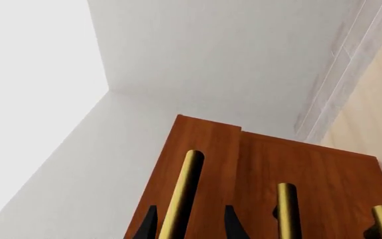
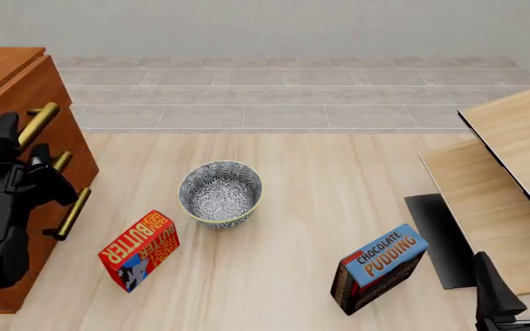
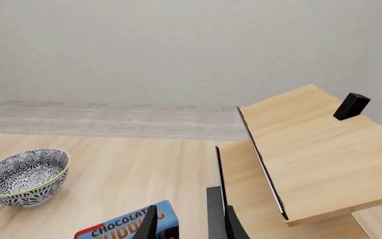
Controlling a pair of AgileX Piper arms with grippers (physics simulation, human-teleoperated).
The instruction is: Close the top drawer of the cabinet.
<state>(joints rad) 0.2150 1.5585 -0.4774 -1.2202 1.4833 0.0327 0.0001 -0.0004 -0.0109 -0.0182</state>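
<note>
1. We have the left gripper (image 1: 189, 226) at the cabinet (image 2: 7, 83), which stands at the left edge of the worktop (image 2: 311, 207); in the left wrist view its jaws are spread, one finger on each side of the brass handle (image 1: 183, 191) of the top drawer (image 1: 194, 164), not visibly clamping it.
2. That drawer front sits slightly proud of the panel beside it, so we judge it not fully home.
3. We push straight along the drawer's travel, keeping the bar centred between the jaws so they don't slide off.
4. We avoid the lower handle (image 2: 70, 214).
5. We leave the right gripper (image 3: 187, 221), jaws spread and empty, parked near the chocolate pudding box (image 2: 378, 267), well apart from the bowl (image 2: 220, 193).
</note>
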